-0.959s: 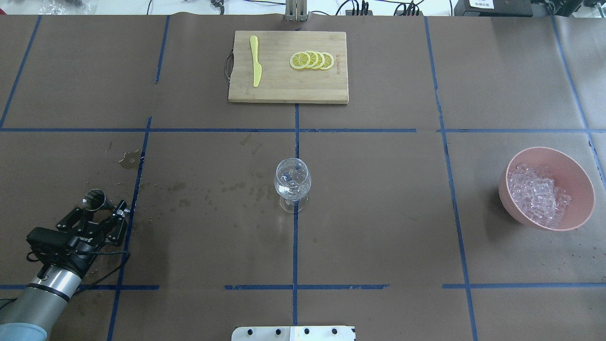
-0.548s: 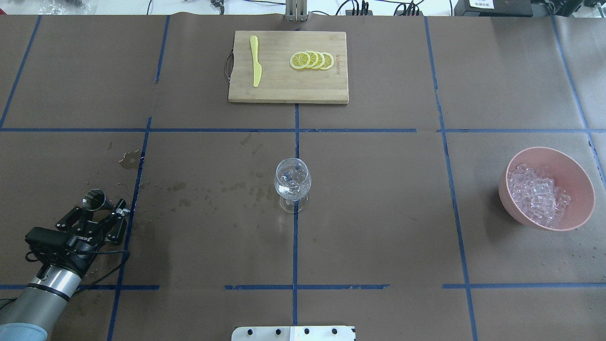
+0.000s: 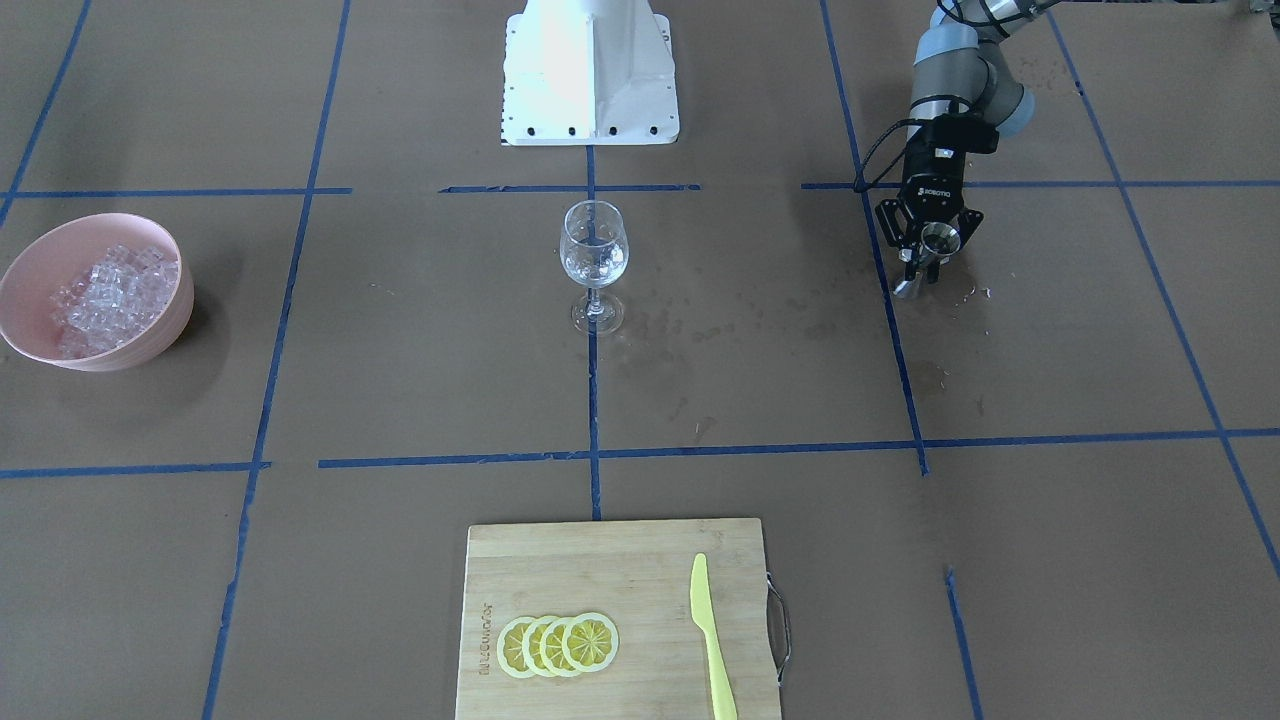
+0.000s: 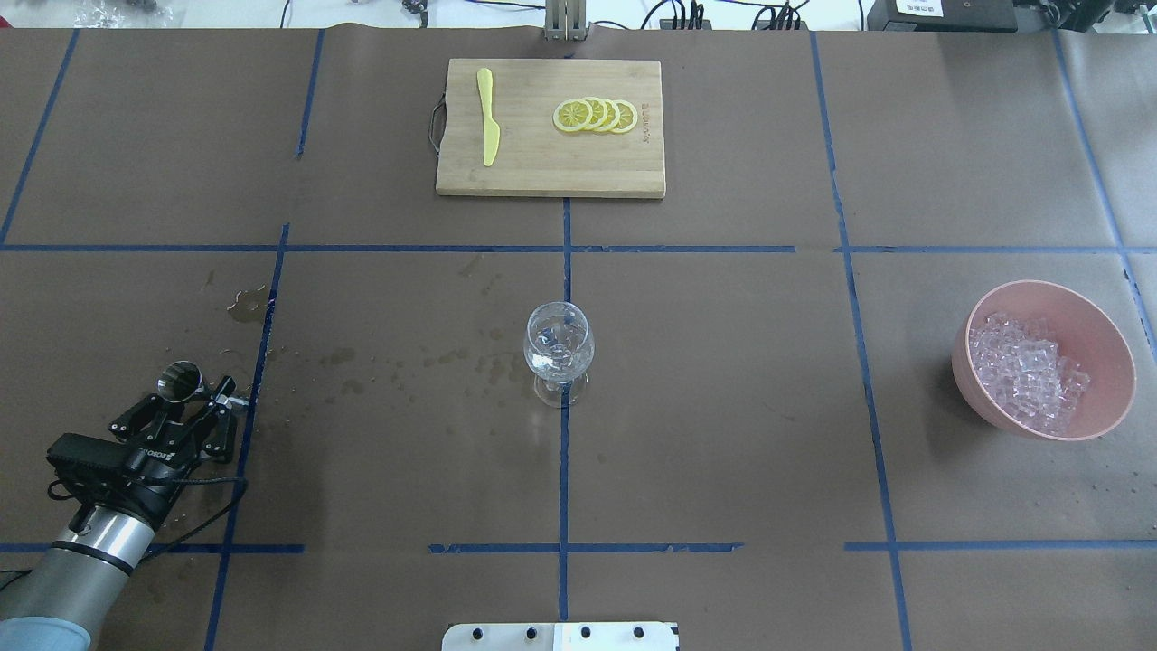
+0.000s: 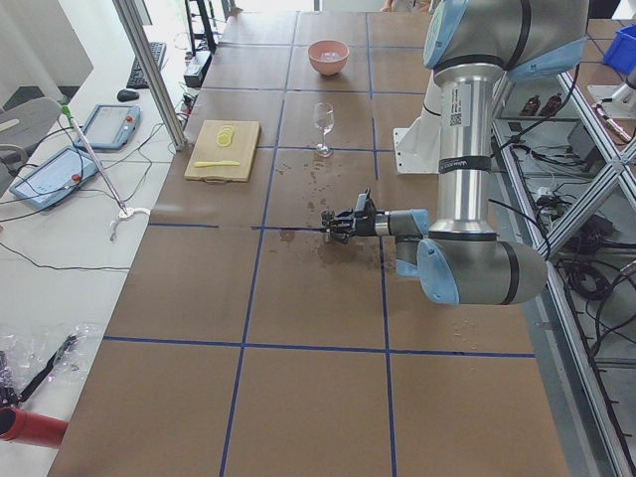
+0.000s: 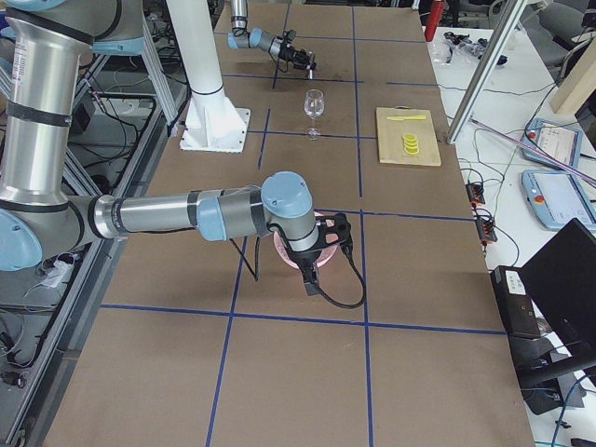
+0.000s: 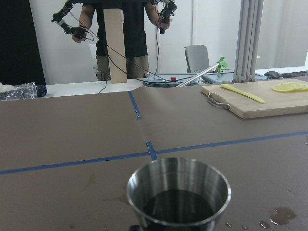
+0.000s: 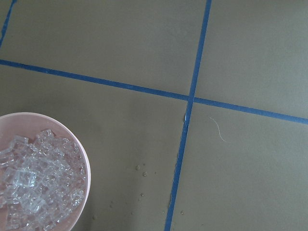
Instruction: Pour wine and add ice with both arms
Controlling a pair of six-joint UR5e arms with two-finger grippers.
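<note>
Ice (image 4: 1026, 371): lies heaped in pink bowl (image 4: 1110, 336) toward right end of table (image 4: 723, 434), well apart from wine glass (image 4: 559, 348). Wine glass: stands upright at table's middle, foot on blue tape line (image 4: 563, 470). Right gripper (image 6: 315, 261): hangs just over pink bowl, seen from the right-side camera only; fingers spread wide. Left gripper (image 4: 192, 402): sits low near table's left end, fingers half open and closing on either side of metal cup (image 4: 181, 381); touching it or not, cannot tell. Metal cup: upright, dark liquid inside, wet spots (image 4: 407, 362) on table between it and wine glass. Far side: cutting board (image 4: 551, 176) carrying yellow knife (image 4: 488, 117) and four overlapping lemon slices (image 4: 597, 116).
</note>
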